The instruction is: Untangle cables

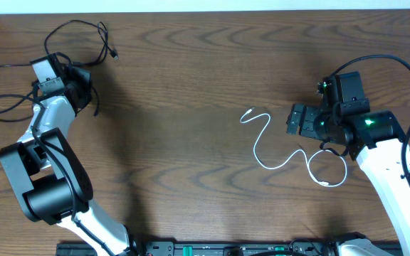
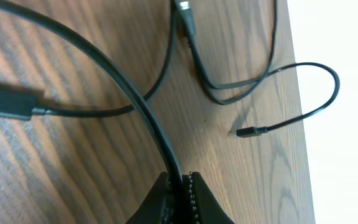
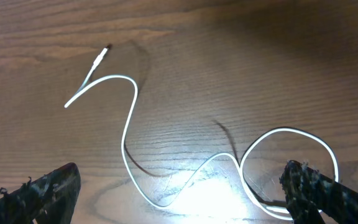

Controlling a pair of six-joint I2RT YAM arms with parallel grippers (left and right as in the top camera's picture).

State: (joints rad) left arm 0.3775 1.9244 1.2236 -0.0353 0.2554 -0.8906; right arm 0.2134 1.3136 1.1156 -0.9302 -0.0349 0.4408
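A thin white cable (image 1: 270, 146) lies loose in curves and one loop at the right of the table; it also shows in the right wrist view (image 3: 129, 124). My right gripper (image 1: 299, 121) is open and empty just above it, its fingers (image 3: 179, 193) wide apart. Long black cables (image 1: 77, 32) lie at the far left, looping near the back edge, with a small plug (image 1: 116, 55). My left gripper (image 1: 84, 89) is shut on a black cable (image 2: 129, 93) that runs up from between its fingers (image 2: 180, 186). Another plug end (image 2: 244, 132) lies near the table edge.
The table is dark wood grain (image 1: 191, 85). Its edge (image 2: 297, 112) runs close to the black cables in the left wrist view, with white floor beyond. A black rail (image 1: 226, 249) lies along the front edge.
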